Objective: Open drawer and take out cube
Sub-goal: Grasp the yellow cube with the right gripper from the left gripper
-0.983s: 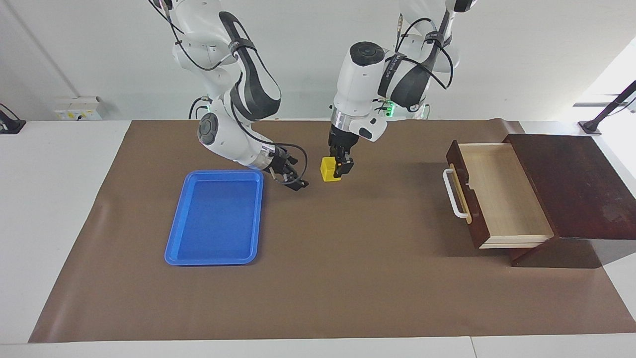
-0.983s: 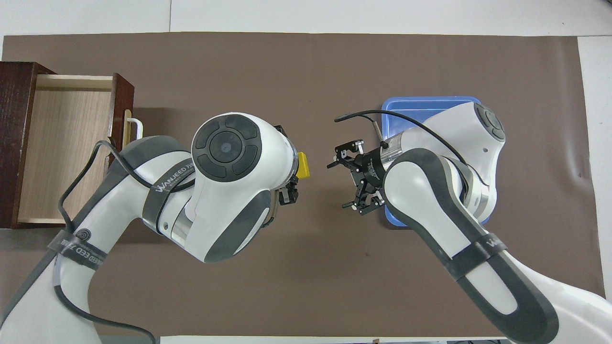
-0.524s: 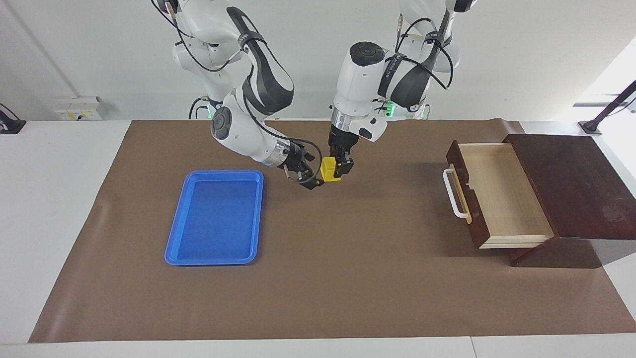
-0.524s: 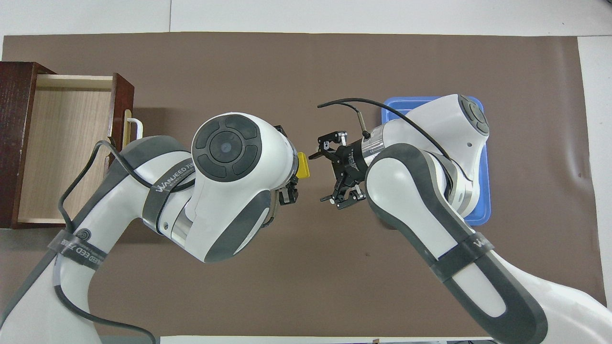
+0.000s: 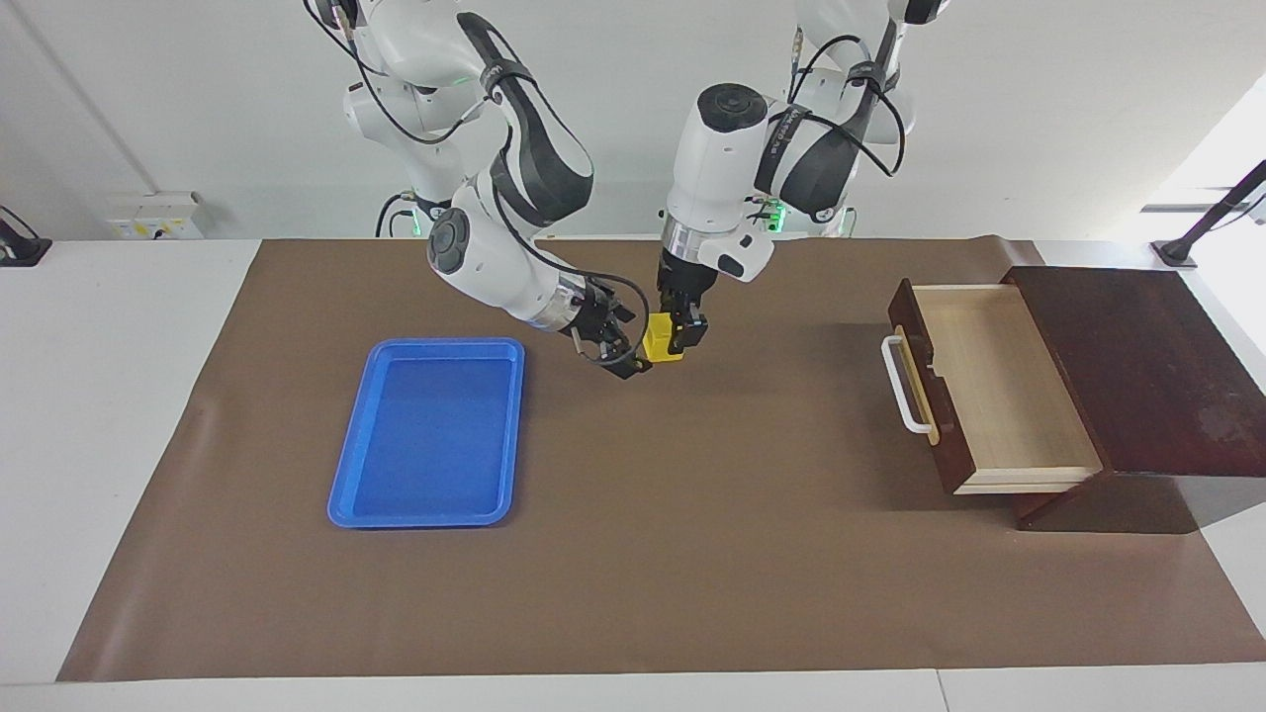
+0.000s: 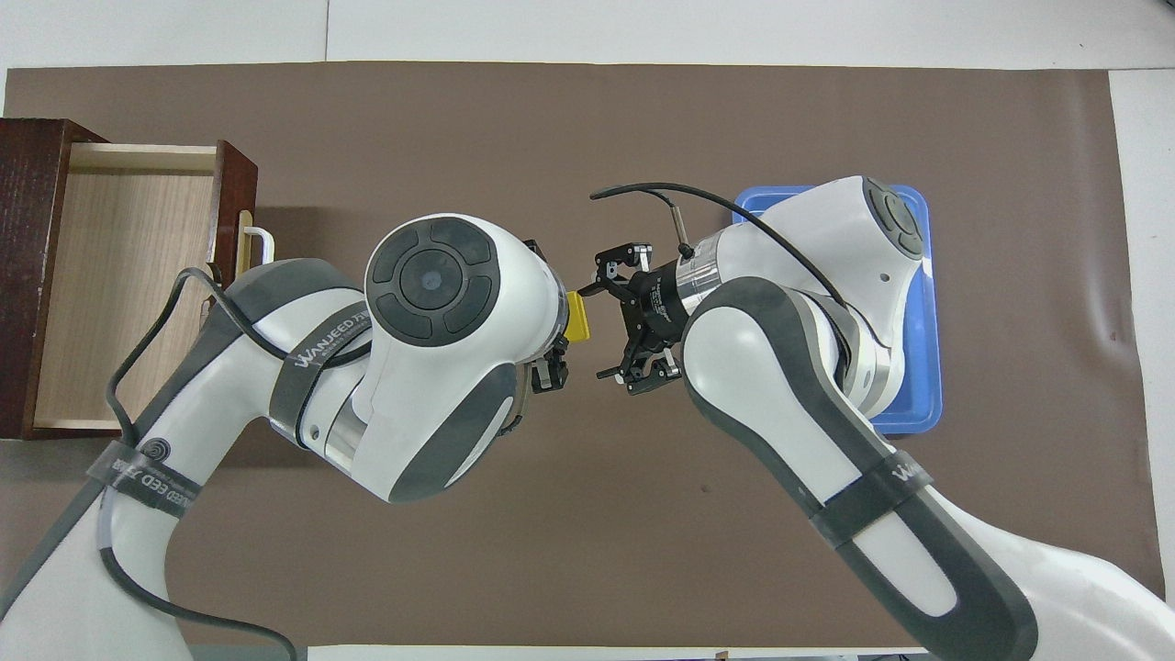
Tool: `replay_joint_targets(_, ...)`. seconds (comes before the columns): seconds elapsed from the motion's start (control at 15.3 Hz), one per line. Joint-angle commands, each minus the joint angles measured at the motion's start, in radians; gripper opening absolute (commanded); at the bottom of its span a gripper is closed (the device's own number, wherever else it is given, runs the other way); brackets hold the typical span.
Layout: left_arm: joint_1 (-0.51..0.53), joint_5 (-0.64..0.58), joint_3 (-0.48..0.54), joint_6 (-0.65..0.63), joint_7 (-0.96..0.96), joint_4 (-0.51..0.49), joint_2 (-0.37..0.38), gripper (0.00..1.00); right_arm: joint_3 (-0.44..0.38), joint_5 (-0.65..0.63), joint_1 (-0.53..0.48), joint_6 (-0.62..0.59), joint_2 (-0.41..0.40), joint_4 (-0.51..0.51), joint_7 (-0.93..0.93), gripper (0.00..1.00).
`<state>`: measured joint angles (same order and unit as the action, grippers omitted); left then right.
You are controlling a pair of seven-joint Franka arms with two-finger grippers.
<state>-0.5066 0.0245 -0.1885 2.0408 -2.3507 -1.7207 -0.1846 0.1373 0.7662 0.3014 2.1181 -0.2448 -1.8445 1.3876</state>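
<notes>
The small yellow cube (image 5: 660,342) (image 6: 580,317) is held over the middle of the brown mat, with my left gripper (image 5: 678,338) pointing down and shut on it. My right gripper (image 5: 631,346) (image 6: 599,332) is open and level with the cube, right beside it on the blue tray's side, its fingers spread to either side. The dark wooden drawer (image 5: 994,391) (image 6: 128,285) stands pulled open at the left arm's end of the table. Its pale inside is bare, and its white handle (image 5: 898,388) faces the middle of the table.
A flat blue tray (image 5: 425,518) (image 6: 929,275) lies on the mat toward the right arm's end, partly covered by the right arm in the overhead view. The drawer's dark box (image 5: 1147,366) sits at the mat's edge.
The right arm has swung from beside the tray toward the cube, bringing its open gripper up against it. The left gripper has held the cube almost still.
</notes>
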Motion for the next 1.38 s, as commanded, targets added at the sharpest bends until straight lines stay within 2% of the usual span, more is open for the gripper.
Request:
replay_joint_targets(0.0,-0.009,-0.008,0.004,-0.014,-0.016,-0.002,0.002,0.0,0.005,0.021,0.005,0.014,-0.024,0.047,0.019,1.0)
replay_joint_targets(0.26,-0.01,-0.008,0.004,-0.014,-0.016,-0.002,0.004,0.0,0.004,0.016,0.044,0.039,-0.025,0.044,0.034,1.0)
replay_joint_targets(1.11,-0.009,-0.008,0.004,-0.013,-0.015,-0.003,0.004,0.0,0.004,0.013,0.033,0.039,-0.03,0.036,0.028,0.99)
replay_joint_targets(1.18,-0.007,-0.008,0.004,-0.013,-0.013,-0.004,0.004,0.0,0.004,0.015,0.035,0.04,-0.03,0.036,0.031,0.76)
replay_joint_targets(1.24,-0.007,-0.008,0.004,-0.013,-0.012,-0.008,0.004,0.0,0.004,0.015,0.033,0.039,-0.03,0.036,0.043,0.3)
replay_joint_targets(1.31,-0.007,-0.008,0.004,-0.011,-0.01,-0.01,0.005,0.0,0.004,0.015,0.033,0.039,-0.03,0.036,0.06,0.0)
